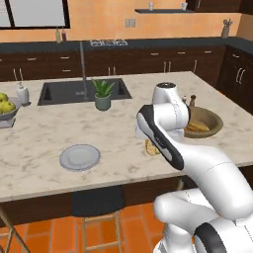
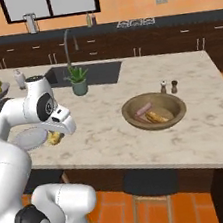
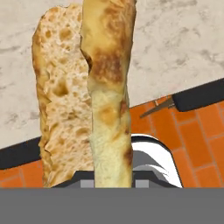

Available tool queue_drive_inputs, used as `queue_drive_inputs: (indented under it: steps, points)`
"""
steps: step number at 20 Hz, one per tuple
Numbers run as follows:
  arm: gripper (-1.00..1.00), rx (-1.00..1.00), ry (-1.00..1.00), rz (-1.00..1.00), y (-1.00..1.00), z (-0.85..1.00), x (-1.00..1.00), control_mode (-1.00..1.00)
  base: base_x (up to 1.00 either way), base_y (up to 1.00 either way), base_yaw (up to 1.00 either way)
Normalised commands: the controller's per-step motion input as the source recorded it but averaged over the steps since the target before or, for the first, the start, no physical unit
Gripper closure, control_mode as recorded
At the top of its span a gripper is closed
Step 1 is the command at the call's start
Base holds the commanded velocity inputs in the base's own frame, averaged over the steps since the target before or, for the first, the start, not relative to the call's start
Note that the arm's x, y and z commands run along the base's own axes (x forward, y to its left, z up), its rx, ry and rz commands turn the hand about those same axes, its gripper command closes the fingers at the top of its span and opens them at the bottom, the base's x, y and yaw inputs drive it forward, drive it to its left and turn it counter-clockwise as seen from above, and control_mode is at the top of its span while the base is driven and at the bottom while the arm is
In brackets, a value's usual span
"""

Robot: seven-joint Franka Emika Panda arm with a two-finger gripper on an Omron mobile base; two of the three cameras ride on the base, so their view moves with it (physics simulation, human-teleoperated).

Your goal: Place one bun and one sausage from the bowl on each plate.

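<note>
My gripper (image 3: 111, 180) is shut on a golden-tan bun (image 3: 94, 96), whose split, crumbly face and browned crust run up the hand view. That bun (image 1: 151, 147) peeks out behind my forearm, just above the marble counter near its front edge. From the right it hangs as the bun (image 2: 54, 138) under my hand, beside a light-grey plate (image 2: 27, 138). The same plate (image 1: 79, 157) lies bare, left of the arm. The brown bowl (image 2: 176, 105) holds a pinkish sausage (image 2: 143, 109) and another bun (image 2: 158, 116). The bowl (image 1: 215, 126) sits right of the arm.
A potted plant (image 1: 103, 94) stands by the sink (image 1: 64, 91). A fruit bowl (image 1: 6, 105) sits at the far left. Salt and pepper shakers (image 2: 168, 87) stand behind the brown bowl. Stools (image 1: 96, 202) are tucked under the counter's front edge.
</note>
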Motion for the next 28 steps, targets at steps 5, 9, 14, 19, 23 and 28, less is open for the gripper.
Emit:
queue_drive_inputs:
  steps: [5, 9, 14, 19, 23, 28]
  points:
    - [1.0, 0.0, 0.0, 0.0, 0.0, 0.0, 0.0, 1.0, 0.0, 1.0, 0.0]
    - [1.0, 0.0, 0.0, 0.0, 0.0, 0.0, 0.0, 1.0, 0.01, 1.0, -0.02]
    - [1.0, 0.0, 0.0, 0.0, 0.0, 0.0, 0.0, 1.0, 0.05, 1.0, -0.03]
    - [1.0, 0.0, 0.0, 0.0, 0.0, 0.0, 0.0, 1.0, 0.11, 1.0, -0.02]
    - [1.0, 0.0, 0.0, 0.0, 0.0, 0.0, 0.0, 1.0, 0.23, 1.0, -0.03]
    - [1.0, 0.0, 0.0, 0.0, 0.0, 0.0, 0.0, 1.0, 0.28, 0.76, -0.07]
